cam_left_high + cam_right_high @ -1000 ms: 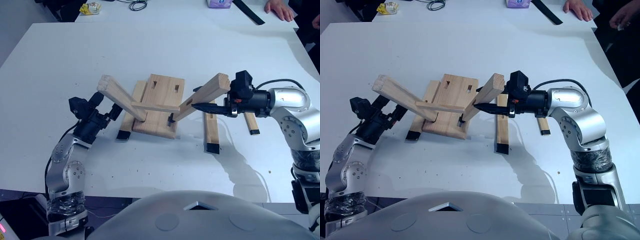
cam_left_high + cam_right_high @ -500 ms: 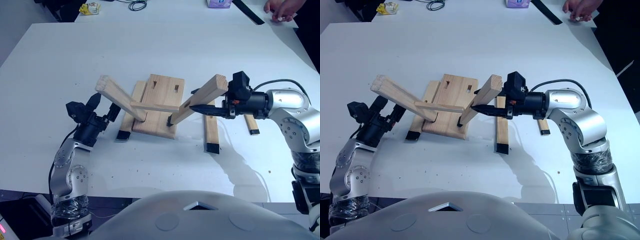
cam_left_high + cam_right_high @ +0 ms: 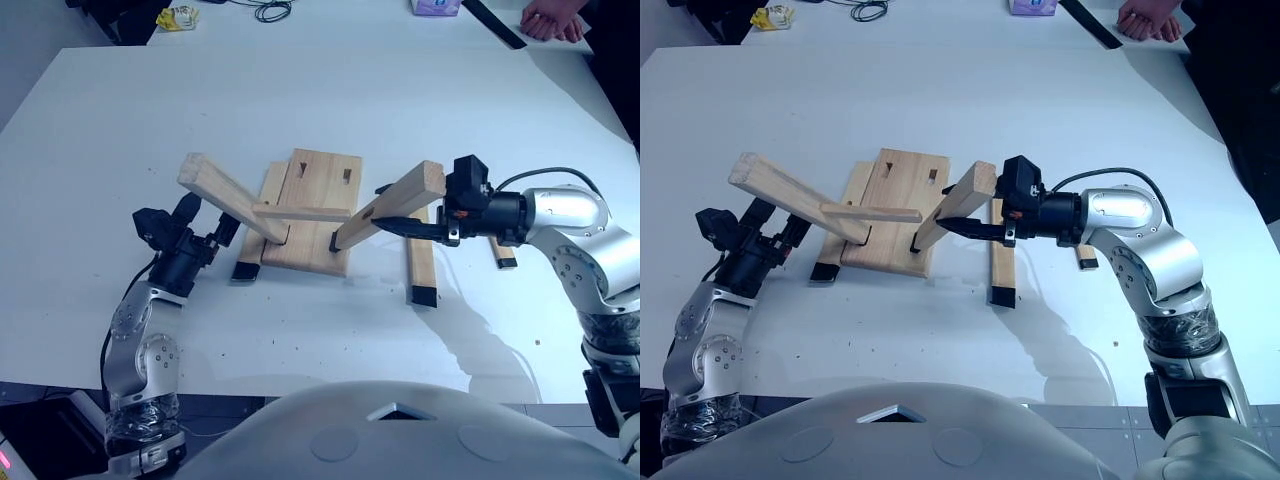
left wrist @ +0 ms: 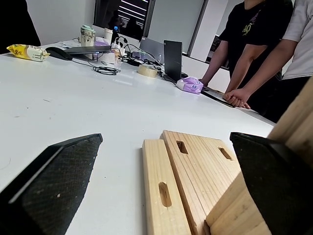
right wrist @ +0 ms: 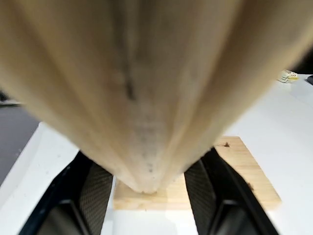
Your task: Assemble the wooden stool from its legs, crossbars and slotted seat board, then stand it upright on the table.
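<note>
Since a second ago your right gripper [image 3: 383, 207] has carried the right leg [image 3: 405, 192], clamped in its fingers, leftward and lower, taking the crossbar [image 3: 300, 213] and left leg [image 3: 225, 195] along. The left gripper [image 3: 208, 215] has backed off that leg and stands spread wide (touching it or not, I cannot tell). The joined frame leans over the seat board [image 3: 320, 180], flat on the table [image 3: 400, 90] with a loose leg [image 3: 422, 268] to its right; you have bare table beyond and to the left.
</note>
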Available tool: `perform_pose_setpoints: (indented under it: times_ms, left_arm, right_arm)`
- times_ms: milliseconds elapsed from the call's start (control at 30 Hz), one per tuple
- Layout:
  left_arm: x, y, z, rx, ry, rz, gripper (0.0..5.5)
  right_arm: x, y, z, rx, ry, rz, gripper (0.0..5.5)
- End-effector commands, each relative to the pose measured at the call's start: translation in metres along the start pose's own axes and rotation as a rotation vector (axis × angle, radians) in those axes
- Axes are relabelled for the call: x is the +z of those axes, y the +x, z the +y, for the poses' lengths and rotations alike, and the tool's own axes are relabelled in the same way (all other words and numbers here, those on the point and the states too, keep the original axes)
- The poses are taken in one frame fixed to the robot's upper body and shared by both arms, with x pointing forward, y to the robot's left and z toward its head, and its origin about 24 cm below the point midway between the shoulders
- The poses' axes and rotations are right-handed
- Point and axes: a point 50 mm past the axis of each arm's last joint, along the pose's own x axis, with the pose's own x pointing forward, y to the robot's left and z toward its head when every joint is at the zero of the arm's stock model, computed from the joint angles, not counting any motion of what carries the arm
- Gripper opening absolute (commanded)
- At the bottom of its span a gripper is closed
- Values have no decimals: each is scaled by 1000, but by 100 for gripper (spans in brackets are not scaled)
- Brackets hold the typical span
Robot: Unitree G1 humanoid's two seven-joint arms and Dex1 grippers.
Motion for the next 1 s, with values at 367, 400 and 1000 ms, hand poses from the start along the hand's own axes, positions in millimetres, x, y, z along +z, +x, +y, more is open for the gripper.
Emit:
perform_pose_setpoints:
  times_ms: [367,400,1000]
  left_arm:
    - [4,-4,-12,-13,13,-18,483]
    - [4,-4,-12,-13,13,-16,483]
    - [7,-5,-13,-49,12,15,483]
  right_arm:
    - [-9,-34,-13,100,24,337,202]
    - [-9,-35,-14,107,36,337,202]
    - [-35,-29,-3,206,157,328,202]
